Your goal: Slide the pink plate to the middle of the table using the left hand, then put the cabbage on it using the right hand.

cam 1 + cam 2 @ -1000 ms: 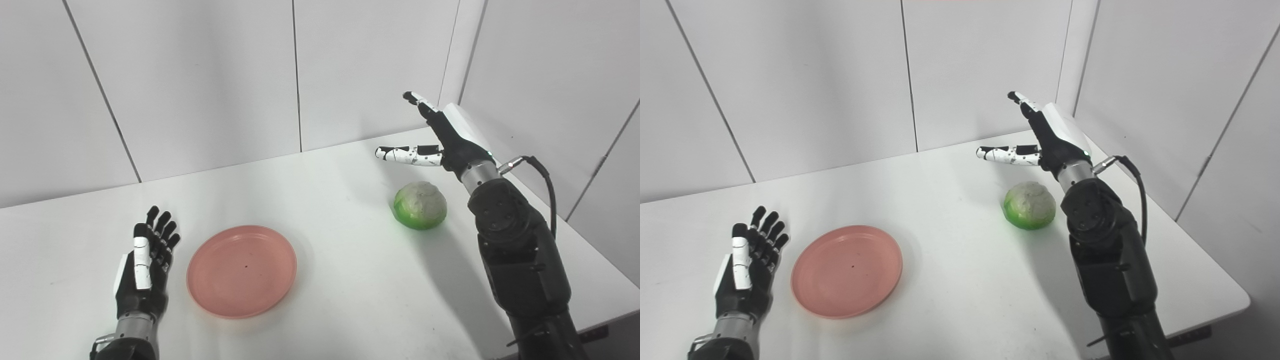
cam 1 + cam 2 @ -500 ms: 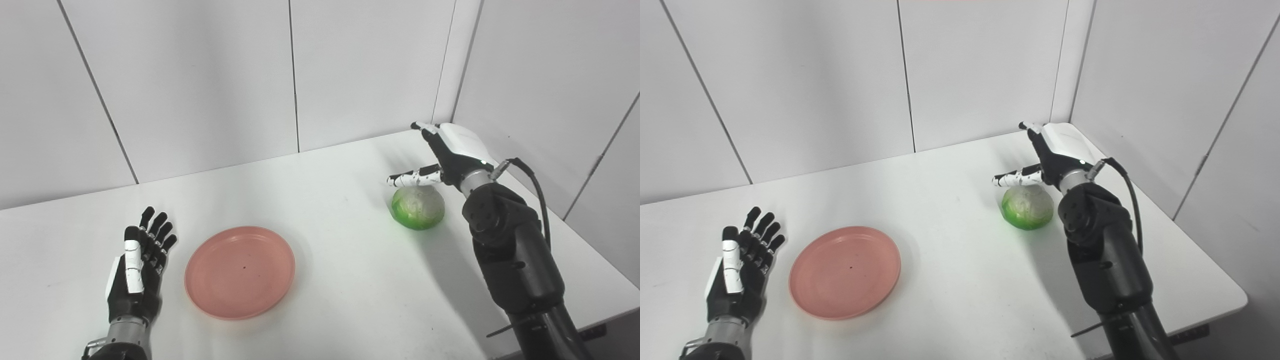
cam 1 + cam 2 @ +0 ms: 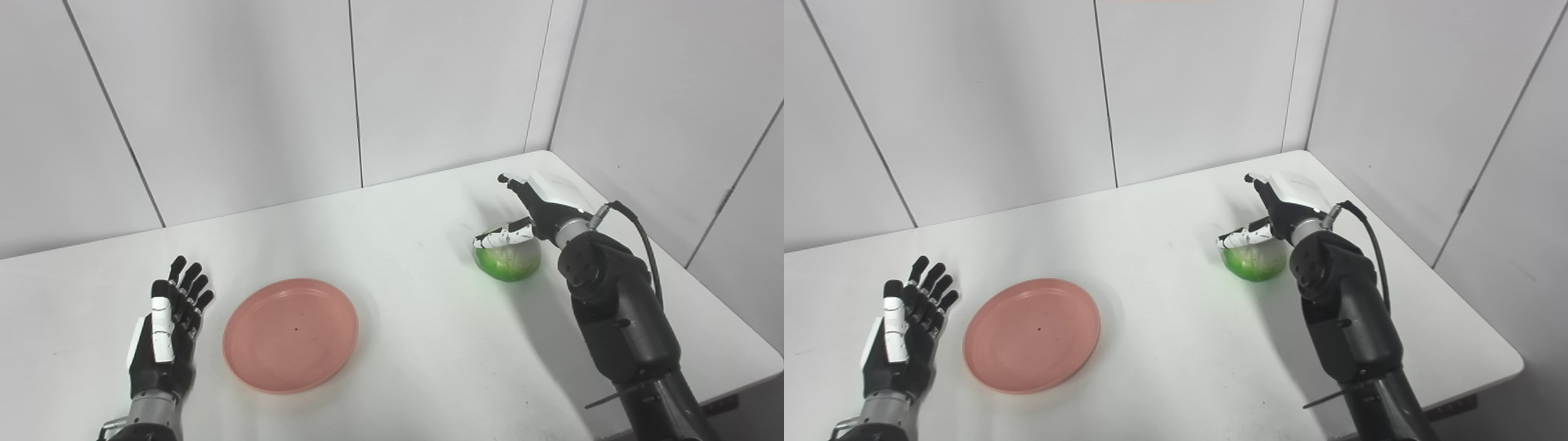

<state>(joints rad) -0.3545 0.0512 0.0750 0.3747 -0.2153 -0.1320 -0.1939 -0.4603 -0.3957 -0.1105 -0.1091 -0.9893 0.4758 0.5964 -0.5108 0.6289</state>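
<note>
Our right hand (image 3: 539,208) is dropping onto the cabbage (image 3: 508,260), fingers (image 3: 502,234) spread over it; next we are closing them. Left hand (image 3: 165,337) is lying open beside the plate (image 3: 291,334).

Bare white table (image 3: 422,318) between pink plate (image 3: 291,334) and cabbage (image 3: 507,260): wide open lane. Left hand (image 3: 168,334) just beside plate's left rim, fingers spread. Right hand (image 3: 533,211) over cabbage, thumb across its top; forearm blocks near-right side. Walls close behind table's far and right edges.
</note>
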